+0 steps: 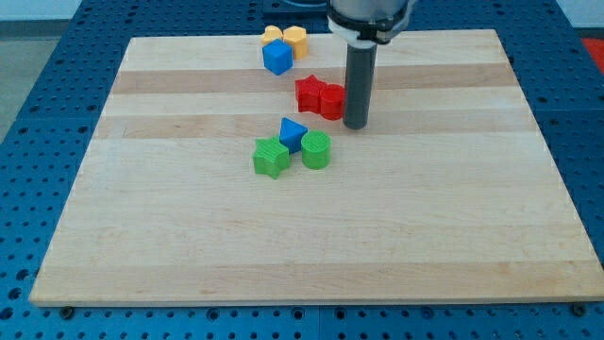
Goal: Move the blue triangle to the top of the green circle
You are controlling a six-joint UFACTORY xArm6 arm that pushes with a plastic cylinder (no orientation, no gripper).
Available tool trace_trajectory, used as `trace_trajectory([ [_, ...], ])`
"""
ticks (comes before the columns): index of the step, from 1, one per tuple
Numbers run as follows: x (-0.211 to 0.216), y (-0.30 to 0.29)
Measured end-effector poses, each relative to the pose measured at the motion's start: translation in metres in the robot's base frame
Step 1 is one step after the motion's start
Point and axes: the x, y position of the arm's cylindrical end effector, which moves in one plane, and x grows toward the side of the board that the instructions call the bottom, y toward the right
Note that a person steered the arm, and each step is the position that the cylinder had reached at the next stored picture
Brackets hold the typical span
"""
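Observation:
The blue triangle [292, 132] lies near the board's middle, just up and left of the green circle [316, 150] and touching or nearly touching it. A green star-like block [271, 157] sits left of the circle, below the triangle. My tip [356, 126] rests on the board to the right of the triangle and up-right of the green circle, apart from both. It stands right beside the right-hand one of two red blocks [331, 100].
Two red blocks [310, 93] lie side by side above the triangle. A blue cube [277, 59], an orange block [273, 36] and a yellow block [295, 40] cluster at the view's top. The wooden board [142, 236] lies on a blue perforated table.

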Motion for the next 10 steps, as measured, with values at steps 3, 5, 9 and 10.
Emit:
trace_trajectory([
  [3, 0.056, -0.094],
  [5, 0.057, -0.043],
  [9, 0.007, -0.102],
  [10, 0.008, -0.127],
])
